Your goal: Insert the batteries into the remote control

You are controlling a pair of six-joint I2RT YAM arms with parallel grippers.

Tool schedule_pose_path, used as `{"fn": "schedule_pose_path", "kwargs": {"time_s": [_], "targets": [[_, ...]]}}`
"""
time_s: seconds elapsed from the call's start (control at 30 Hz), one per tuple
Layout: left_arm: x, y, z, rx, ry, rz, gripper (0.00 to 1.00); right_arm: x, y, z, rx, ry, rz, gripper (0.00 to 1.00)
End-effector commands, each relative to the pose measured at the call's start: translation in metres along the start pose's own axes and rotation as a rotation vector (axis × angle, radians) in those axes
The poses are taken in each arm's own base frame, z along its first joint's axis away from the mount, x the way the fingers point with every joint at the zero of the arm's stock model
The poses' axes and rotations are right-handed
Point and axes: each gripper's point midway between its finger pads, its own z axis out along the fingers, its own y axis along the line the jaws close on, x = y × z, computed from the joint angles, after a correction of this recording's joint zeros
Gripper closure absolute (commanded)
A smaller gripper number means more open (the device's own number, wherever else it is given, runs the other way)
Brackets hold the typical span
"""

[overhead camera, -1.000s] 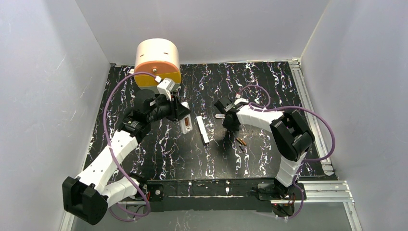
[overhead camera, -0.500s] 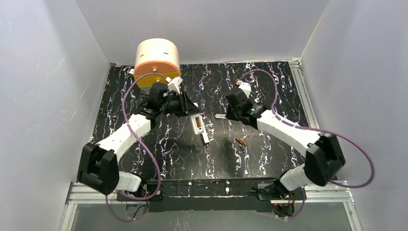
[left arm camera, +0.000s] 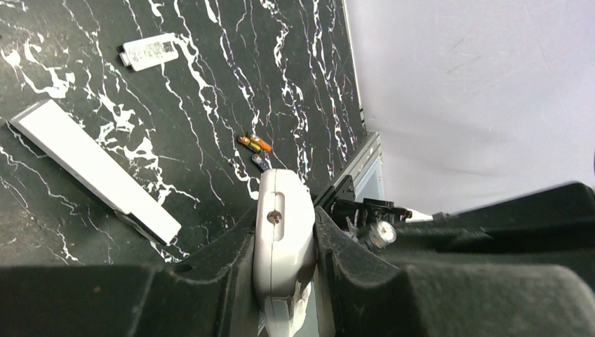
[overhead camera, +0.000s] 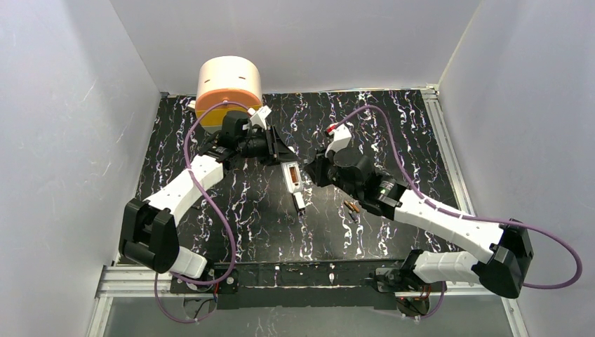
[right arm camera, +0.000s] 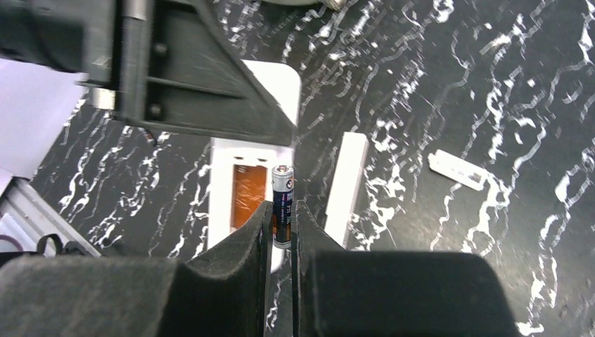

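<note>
Battery [right arm camera: 282, 186]: pinched upright in right gripper [right arm camera: 282, 210], tip beside the open bay.
Remote control [right arm camera: 222, 175]: clamped in left gripper [left arm camera: 283, 232], bay just left of right fingertips.
Advice: probably tilt battery parallel to bay, check polarity, press gently.
Loose batteries [overhead camera: 351, 206]: on table [overhead camera: 231, 210] below right gripper.

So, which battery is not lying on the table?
The dark-labelled battery in the right claw, close to the remote control; the two copper ones lie together on the table.

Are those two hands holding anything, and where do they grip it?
The left hand pinches the remote by its sides near one end; the right hand pinches a battery by its lower half.
</note>
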Motion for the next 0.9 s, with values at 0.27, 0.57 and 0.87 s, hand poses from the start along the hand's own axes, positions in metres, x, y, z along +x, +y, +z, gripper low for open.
{"fn": "schedule_pose_path", "kwargs": {"time_s": [0.27, 0.57, 0.87], "targets": [[0.007, -0.02, -0.012, 0.013, 0.09, -0.108, 1.0, -0.019, 0.042, 0.0, -0.096, -0.135, -0.117, 0.91], [0.01, -0.028, -0.013, 0.037, 0.119, -0.159, 1.0, -0.013, 0.043, 0.001, -0.092, -0.145, -0.124, 0.9], [0.011, -0.033, -0.012, 0.048, 0.134, -0.219, 1.0, 0.0, 0.041, 0.005, -0.107, -0.149, -0.12, 0.85]]}}
